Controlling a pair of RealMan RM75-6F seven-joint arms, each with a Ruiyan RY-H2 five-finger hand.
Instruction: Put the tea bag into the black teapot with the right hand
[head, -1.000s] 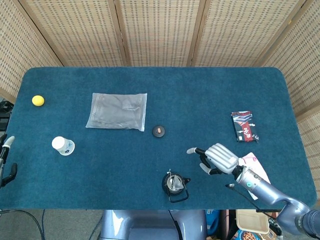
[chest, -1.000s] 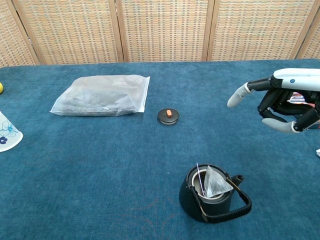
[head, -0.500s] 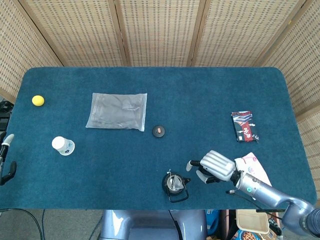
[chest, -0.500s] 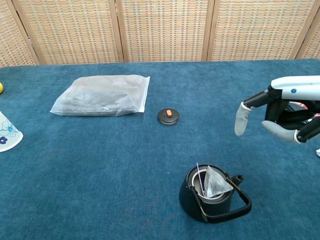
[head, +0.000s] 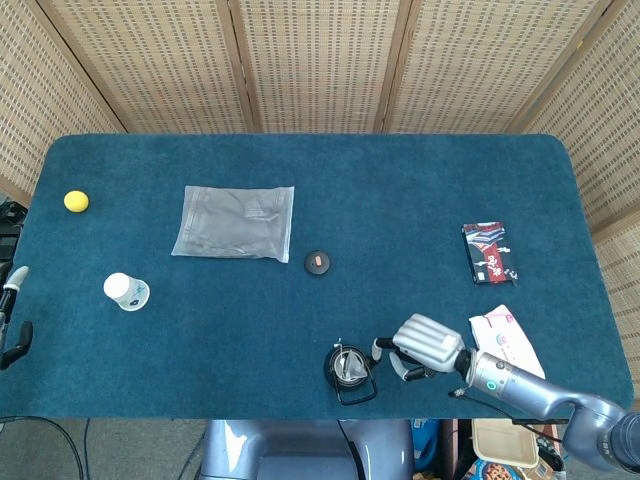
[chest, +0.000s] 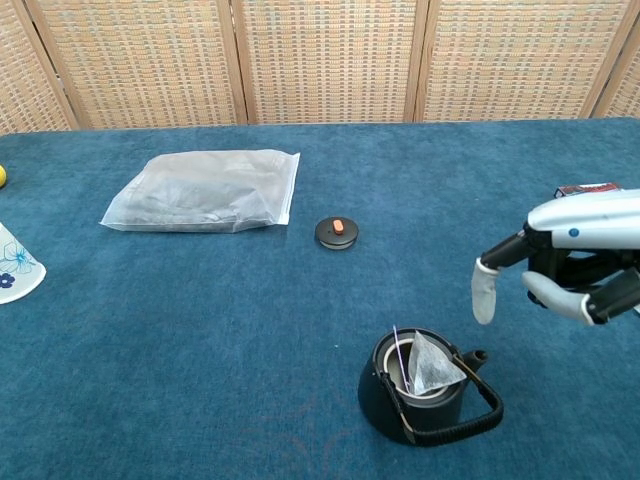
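Right hand lowered and drawn nearer the black teapot than a second ago; now just right of the pot, above the cloth, apart from it. Back of hand up, forearm running off to the right, one finger pointing down, the rest curled under the palm, holding nothing. Tea bag sitting inside the teapot's open mouth, string up against the rim. Pot lid lying well behind the teapot. Left hand far left of the teapot at the table's edge; grasp not discernible.
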